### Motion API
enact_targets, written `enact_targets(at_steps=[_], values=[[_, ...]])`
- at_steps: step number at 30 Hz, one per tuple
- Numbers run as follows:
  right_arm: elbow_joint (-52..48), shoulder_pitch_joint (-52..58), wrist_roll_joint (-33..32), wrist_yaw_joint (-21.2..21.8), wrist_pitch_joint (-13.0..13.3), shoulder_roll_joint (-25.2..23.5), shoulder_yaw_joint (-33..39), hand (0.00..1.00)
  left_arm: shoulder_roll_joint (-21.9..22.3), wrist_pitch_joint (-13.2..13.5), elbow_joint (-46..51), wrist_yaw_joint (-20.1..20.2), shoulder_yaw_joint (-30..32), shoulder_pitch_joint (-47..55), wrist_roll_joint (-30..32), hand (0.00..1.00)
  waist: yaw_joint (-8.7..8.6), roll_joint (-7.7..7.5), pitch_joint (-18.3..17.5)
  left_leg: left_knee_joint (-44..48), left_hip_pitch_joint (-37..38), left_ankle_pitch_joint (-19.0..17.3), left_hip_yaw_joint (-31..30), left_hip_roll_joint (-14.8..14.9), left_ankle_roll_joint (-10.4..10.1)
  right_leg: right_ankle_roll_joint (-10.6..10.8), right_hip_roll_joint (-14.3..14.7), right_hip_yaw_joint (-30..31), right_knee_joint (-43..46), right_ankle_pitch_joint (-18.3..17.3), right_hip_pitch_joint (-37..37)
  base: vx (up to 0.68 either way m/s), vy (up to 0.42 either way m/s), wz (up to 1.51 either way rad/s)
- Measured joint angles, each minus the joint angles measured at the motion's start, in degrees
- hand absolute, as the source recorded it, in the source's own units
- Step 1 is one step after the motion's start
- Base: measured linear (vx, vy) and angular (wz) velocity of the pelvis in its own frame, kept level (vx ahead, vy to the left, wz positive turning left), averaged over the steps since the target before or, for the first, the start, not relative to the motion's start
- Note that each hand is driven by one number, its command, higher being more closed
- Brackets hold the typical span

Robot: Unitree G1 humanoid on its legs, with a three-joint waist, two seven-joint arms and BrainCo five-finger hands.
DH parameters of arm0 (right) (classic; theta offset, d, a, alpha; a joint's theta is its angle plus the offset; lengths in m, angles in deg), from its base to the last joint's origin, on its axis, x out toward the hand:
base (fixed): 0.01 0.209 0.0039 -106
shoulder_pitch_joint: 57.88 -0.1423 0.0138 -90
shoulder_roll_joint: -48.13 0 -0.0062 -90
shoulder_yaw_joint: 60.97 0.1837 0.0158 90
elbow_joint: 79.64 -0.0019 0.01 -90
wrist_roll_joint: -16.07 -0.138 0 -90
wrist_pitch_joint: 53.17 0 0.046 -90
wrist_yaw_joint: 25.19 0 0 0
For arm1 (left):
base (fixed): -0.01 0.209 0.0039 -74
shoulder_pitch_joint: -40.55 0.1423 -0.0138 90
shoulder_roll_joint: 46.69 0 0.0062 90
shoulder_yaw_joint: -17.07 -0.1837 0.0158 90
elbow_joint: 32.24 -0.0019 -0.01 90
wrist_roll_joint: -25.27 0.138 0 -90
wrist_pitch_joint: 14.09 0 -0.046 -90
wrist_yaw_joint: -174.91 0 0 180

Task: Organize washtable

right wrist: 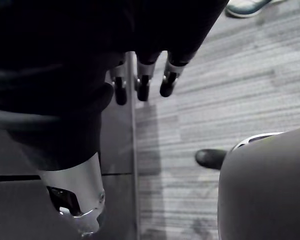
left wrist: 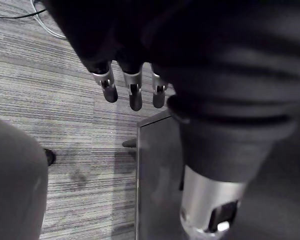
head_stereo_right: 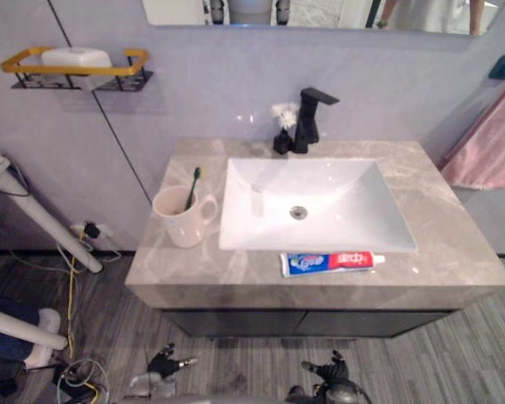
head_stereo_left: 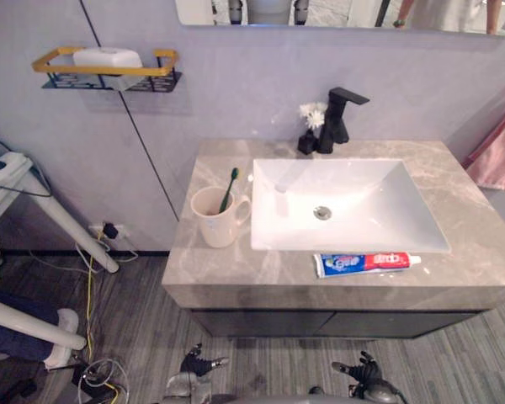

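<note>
red, white and blue toothpaste tube (head_stereo_left: 367, 263): lies flat along the front edge of the grey marble countertop (head_stereo_left: 236, 278), just before the white rectangular basin (head_stereo_left: 387, 227); loose, so likely the item to tidy. cream ceramic mug (head_stereo_left: 217, 217): upright by the basin's left edge, green toothbrush (head_stereo_left: 230, 187) leaning inside, seemingly already stored. left hand (left wrist: 135, 92), right hand (right wrist: 142, 86): low before the counter, fingers straight and relaxed, holding nothing.
</note>
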Motion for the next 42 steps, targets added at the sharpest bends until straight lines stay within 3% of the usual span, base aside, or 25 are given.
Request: enact_targets(at_steps=[7, 12, 16, 19, 23, 28, 31, 35, 39, 42], values=[[-0.1, 0.4, -10.1, 0.0, 0.3, 0.0, 3.9, 0.00, 0.3, 0.2, 0.3, -0.1, 2.0, 0.4, -2.7, 0.00, 0.10, 0.04, 0.1, -0.8, -1.4, 0.5, -0.3, 0.1, -0.2, 0.0, -0.1, -0.8, 0.3, 0.0, -1.8, 0.00, -0.004, 0.02], [-1.4, 0.6, -18.2, 0.0, 0.3, 2.0, 12.8, 0.00, 0.5, 0.2, 1.4, -0.2, 4.1, 1.7, -5.8, 0.00, 0.03, 0.11, 0.1, -2.0, -0.7, 0.5, 1.0, 0.2, -0.3, 0.0, 0.2, 0.6, -0.1, 0.0, -2.2, 0.02, -0.013, -0.13], [-5.1, 0.3, -18.4, 0.0, 0.3, 6.4, 19.4, 0.00, -0.1, 0.2, 2.3, -0.1, 5.0, 2.5, -6.0, 0.00, -0.04, 0.07, 0.2, -2.3, 0.0, 0.5, 2.1, 0.2, -0.4, 0.1, 0.4, 2.0, -0.2, 0.0, -2.2, 0.01, -0.006, -0.16], [-12.7, 0.0, -18.3, -0.1, 0.3, 13.5, 24.9, 0.00, -1.3, 0.2, 2.7, -0.1, 5.1, 3.6, -6.2, 0.00, -1.38, -0.03, 0.1, -2.4, 0.0, 0.5, 2.3, 0.1, -0.4, 0.1, 0.3, 2.4, -0.2, 0.0, -2.8, 0.00, -0.016, -0.07], [-22.3, 0.3, -18.3, -1.3, 2.3, 21.1, 28.7, 0.00, -1.5, 0.3, 3.0, 0.0, 6.3, 4.8, -7.6, 0.00, -1.62, -0.08, 0.1, -2.4, -0.2, 0.5, 2.9, 0.1, -0.4, 0.2, 0.5, 3.4, -0.2, 0.3, -3.4, -0.02, -0.020, -0.12], [-34.2, 1.4, -16.9, -1.9, 2.4, 21.8, 29.5, 0.00, -1.4, 0.3, 4.0, 0.1, 7.2, 6.5, -9.1, 0.00, -3.24, -0.82, 0.1, -2.4, -0.4, 0.5, 3.1, 0.1, -0.4, 0.2, 0.5, 3.6, -0.9, 0.8, -3.5, -0.03, -0.019, -0.03], [-43.0, 2.7, -13.9, -1.6, 2.3, 22.7, 28.8, 0.00, -1.5, 0.3, 4.3, 0.1, 7.2, 7.3, -9.5, 0.00, -3.73, -0.92, 0.0, -2.4, -0.6, 0.5, 3.5, 0.0, -0.3, 0.3, 0.5, 3.9, -1.4, 1.4, -3.8, -0.05, -0.026, -0.09], [-52.9, 2.9, -10.4, 0.2, 2.9, 30.9, 21.5, 0.00, -1.7, 0.5, 5.3, 0.2, 6.7, 8.6, -9.5, 0.00, -4.70, -1.39, -0.4, -2.3, -1.0, 0.5, 3.6, 0.0, -0.3, 0.2, 0.6, 4.9, -1.9, 2.2, -4.2, -0.06, -0.027, -0.12], [-63.9, 1.9, -8.6, 5.6, 7.8, 41.3, 6.1, 0.00, -2.6, 1.6, 5.3, 1.7, 4.4, 8.8, -9.5, 0.00, -4.45, -2.53, -1.1, -2.2, -1.1, 0.5, 3.5, 0.1, -0.3, 0.2, 0.7, 4.9, -2.4, 2.8, -4.1, -0.06, -0.043, -0.02], [-67.8, 0.0, -8.2, 8.9, 10.2, 43.4, -0.6, 0.00, -2.8, 2.0, 5.6, 2.5, 4.3, 8.8, -9.5, 0.00, -4.12, -2.83, -1.2, -2.1, -1.3, 0.5, 3.3, 0.0, -0.3, 0.3, 0.6, 4.9, -2.4, 2.9, -4.2, -0.04, -0.034, 0.04]])
